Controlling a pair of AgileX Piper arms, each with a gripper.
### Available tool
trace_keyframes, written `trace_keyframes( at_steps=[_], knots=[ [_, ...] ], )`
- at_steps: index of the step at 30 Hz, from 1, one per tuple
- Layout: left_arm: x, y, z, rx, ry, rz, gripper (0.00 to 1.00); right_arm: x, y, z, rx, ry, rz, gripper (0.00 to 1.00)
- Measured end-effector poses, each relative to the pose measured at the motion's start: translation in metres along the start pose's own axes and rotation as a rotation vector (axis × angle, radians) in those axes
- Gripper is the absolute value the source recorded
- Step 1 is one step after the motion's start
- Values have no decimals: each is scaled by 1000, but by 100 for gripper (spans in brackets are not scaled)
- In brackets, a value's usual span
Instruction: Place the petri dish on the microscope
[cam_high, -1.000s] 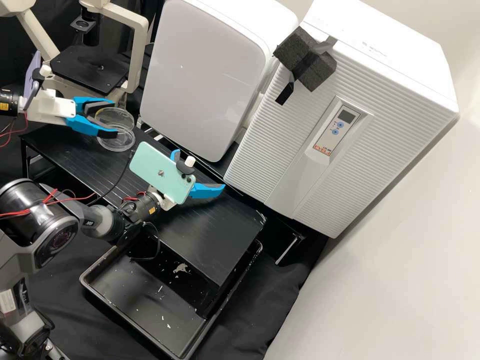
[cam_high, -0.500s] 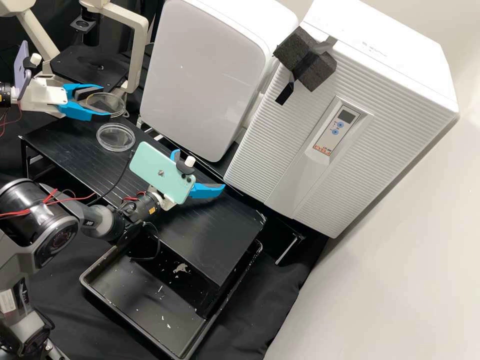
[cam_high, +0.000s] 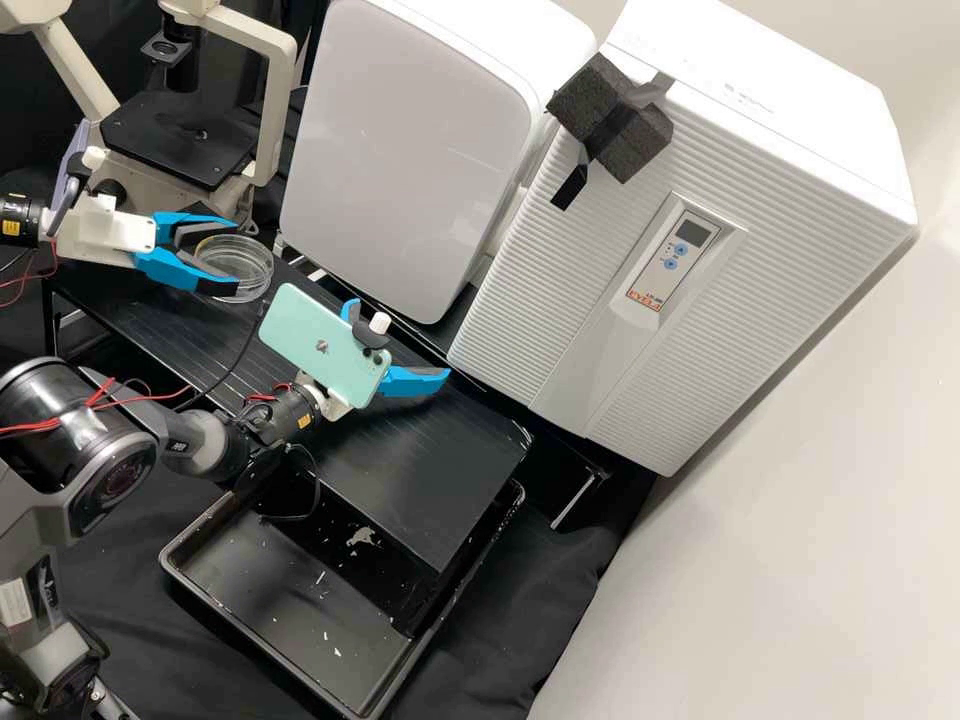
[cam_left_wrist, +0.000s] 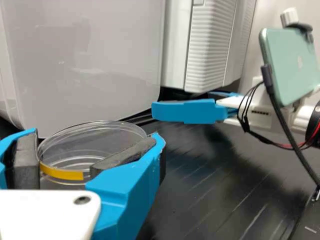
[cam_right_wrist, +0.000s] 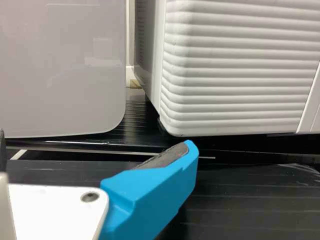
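- So the left gripper (cam_high: 236, 254) has swung its pinched petri dish (cam_high: 252, 253) back over the lower dish (cam_high: 240, 298)
- right gripper (cam_high: 400, 340) hangs open above the black bench (cam_high: 390, 470)
- white cabinet (cam_high: 420, 150) behind

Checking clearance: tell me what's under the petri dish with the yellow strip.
Under the petri dish, a second clear round piece shows, over the black table. The left gripper covers part of both pieces; whether they touch, I can't tell.

Red print (cam_high: 645, 299) on cabinet's (cam_high: 540, 310) panel (cam_high: 685, 262); logo (cam_high: 322, 346) on phone (cam_high: 300, 325).
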Motion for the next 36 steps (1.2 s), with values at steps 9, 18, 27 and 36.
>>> trace_keyframes(
  at_steps=[9,18,27,36],
  knots=[
    [3,-7,-8,33,56,-13,0,0,0,0,0,0,0,100],
    [2,-5,-12,27,89,5,0,0,0,0,0,0,0,100],
    [1,-4,-16,24,101,8,0,0,0,0,0,0,0,100],
    [0,-5,-19,10,105,6,0,0,0,0,0,0,0,100]
  ],
)
